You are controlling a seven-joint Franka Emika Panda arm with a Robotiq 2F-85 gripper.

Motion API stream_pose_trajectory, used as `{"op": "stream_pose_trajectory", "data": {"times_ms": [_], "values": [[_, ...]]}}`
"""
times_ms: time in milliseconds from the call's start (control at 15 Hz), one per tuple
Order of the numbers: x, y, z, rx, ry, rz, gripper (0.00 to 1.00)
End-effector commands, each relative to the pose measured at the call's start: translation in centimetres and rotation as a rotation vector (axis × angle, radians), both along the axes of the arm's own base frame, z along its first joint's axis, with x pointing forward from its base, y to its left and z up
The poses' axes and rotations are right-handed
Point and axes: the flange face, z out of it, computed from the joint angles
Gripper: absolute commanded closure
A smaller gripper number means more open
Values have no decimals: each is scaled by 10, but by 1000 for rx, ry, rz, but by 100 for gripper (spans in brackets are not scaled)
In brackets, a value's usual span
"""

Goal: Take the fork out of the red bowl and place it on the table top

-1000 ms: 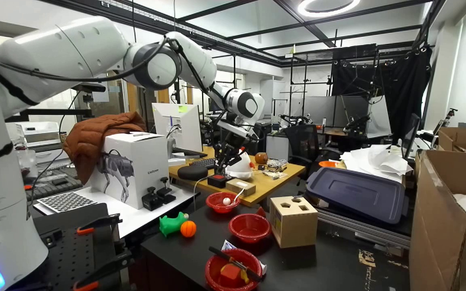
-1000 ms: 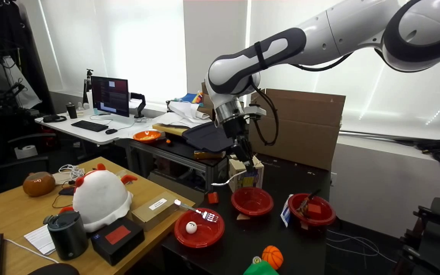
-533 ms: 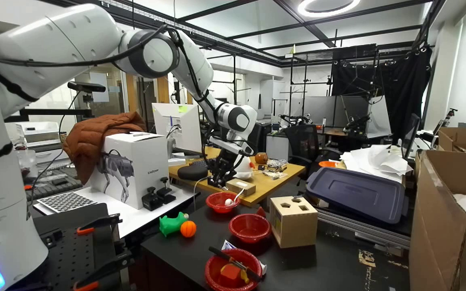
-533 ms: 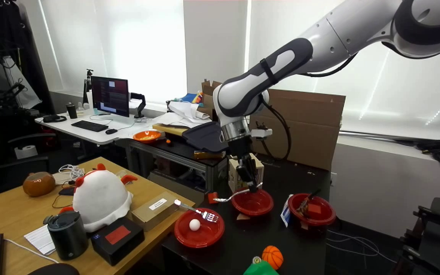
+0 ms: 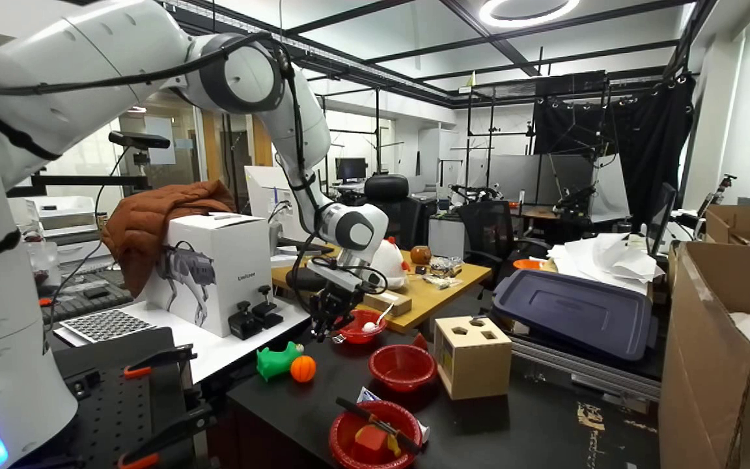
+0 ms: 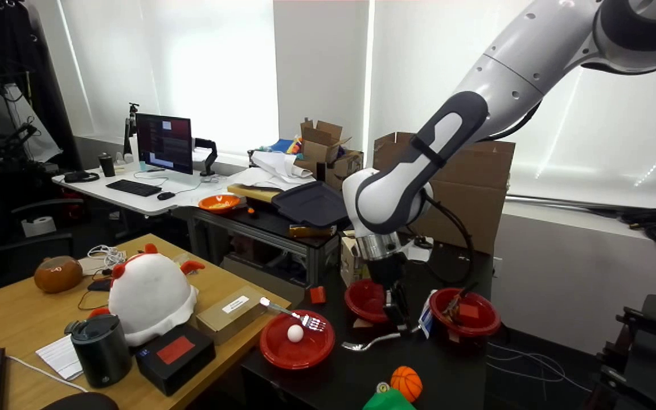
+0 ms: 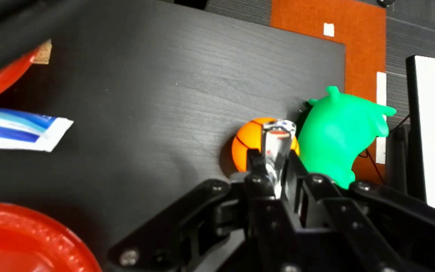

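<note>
Wrist view: jaws at lower right of centre, pinching one silver fork [image 7: 276, 145], its end overlapping an orange ball [image 7: 246, 138]; green toy [image 7: 334, 136], right of ball; dark tabletop [image 7: 145, 75] behind.

In an exterior view: same fork, lower centre of frame, clamped over tabletop, tines leftward; three red bowls [image 6: 364, 302], leftmost carrying a white ball [image 6: 294, 333] and a second fork [image 6: 303, 319], handle over rim.

In an exterior view: jaws left of centre, fork tines showing just right of them; pierced wooden box [image 5: 472, 365], lower right of centre.
</note>
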Motion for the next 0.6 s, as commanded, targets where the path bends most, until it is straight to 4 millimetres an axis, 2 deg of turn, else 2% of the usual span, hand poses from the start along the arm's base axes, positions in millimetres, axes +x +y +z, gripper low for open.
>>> {"op": "stream_pose_trajectory", "data": {"times_ms": [0, 200, 400, 533], "values": [[-46, -21, 4, -51, -50, 18, 96], [-73, -33, 7, -91, -97, 53, 96], [-77, -35, 20, -110, -154, 64, 96], [-70, -27, 29, -128, -200, 75, 96]]}}
